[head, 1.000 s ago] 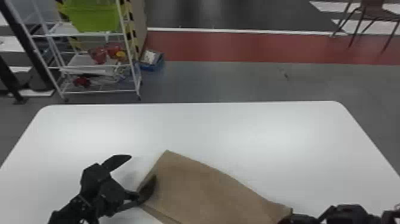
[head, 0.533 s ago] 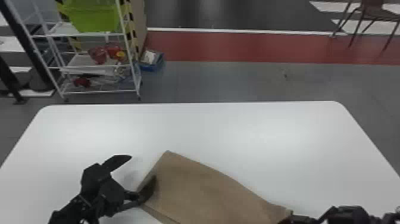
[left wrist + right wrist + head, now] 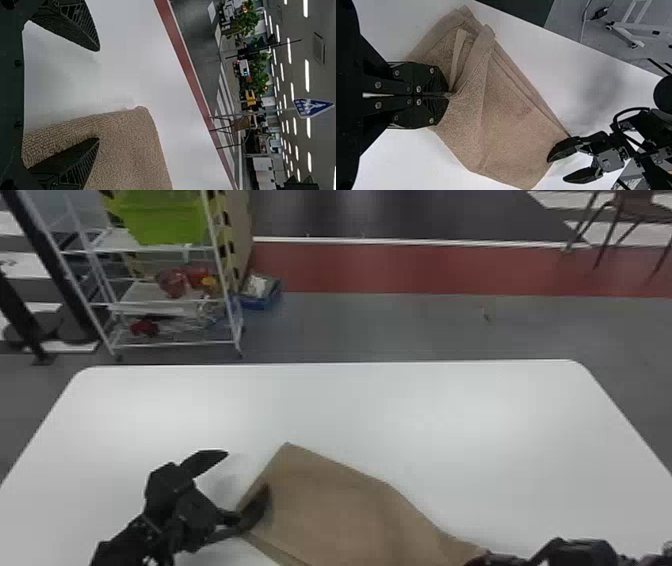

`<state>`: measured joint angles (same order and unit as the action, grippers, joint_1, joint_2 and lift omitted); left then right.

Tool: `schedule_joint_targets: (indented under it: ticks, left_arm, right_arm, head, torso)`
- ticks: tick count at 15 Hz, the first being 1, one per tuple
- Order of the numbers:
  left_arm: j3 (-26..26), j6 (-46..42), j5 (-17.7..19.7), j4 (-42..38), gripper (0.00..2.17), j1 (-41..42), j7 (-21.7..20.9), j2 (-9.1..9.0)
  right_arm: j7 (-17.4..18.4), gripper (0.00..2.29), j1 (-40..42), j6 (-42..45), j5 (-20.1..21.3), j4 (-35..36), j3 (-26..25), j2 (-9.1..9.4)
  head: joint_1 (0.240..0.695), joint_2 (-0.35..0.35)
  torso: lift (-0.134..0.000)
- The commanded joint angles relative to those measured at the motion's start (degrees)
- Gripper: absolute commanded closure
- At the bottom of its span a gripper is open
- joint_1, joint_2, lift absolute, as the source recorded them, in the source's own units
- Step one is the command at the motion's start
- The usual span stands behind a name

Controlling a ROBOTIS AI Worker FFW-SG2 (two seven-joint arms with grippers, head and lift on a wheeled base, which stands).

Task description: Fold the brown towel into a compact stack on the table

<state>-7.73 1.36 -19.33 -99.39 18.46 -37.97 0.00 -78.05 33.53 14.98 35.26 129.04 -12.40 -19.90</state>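
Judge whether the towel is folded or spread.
Partly folded: layers show along one edge of the towel, but it bunches at the right gripper.

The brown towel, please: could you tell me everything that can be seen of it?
The brown towel looks like looped terry cloth with smoother bands. Partly folded, its layered edges unaligned, it lies askew on the white table. The right pincer grips it, puckering the cloth; one finger of the open left pincer overlaps its opposite end.

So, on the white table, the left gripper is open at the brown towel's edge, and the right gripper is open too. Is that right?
Not quite: the right gripper is shut on the brown towel, as the right wrist view shows. The rest is correct.
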Motion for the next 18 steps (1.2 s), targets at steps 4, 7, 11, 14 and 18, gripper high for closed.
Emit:
schedule_joint_targets:
  ticks: [4,7,11,14,18]
  left_arm:
    - [0.09,0.36,-0.97,-0.01,0.08,-0.18,0.0,-0.15]
    - [0.26,1.59,-1.06,0.34,0.08,-0.8,-0.09,-0.15]
    - [0.26,2.12,-1.06,0.25,0.08,-0.89,-0.35,-0.15]
    - [0.53,2.12,-1.15,0.25,0.08,-0.89,-0.35,-0.15]
    - [0.53,2.82,-1.15,-0.1,0.08,-0.8,-0.44,-0.15]
  right_arm:
    - [-0.28,1.71,1.97,-1.58,-0.11,0.25,0.1,-0.66]
    - [-0.28,1.71,3.29,-2.64,-0.11,-0.1,1.68,-0.66]
    - [-0.28,1.71,3.38,-5.1,-1.87,0.25,1.68,-1.01]
    - [-0.28,1.71,4.52,-5.8,-1.43,-0.37,2.82,-1.01]
    - [-0.28,1.57,5.31,-6.85,-1.43,-0.37,2.82,-1.89]
  head:
    - [0.695,-0.021]
    - [0.695,-0.019]
    - [0.695,-0.01]
    - [0.695,-0.007]
    - [0.695,-0.009]
  torso:
    - [-0.119]
    - [-0.119]
    - [-0.119]
    - [-0.119]
    - [-0.119]
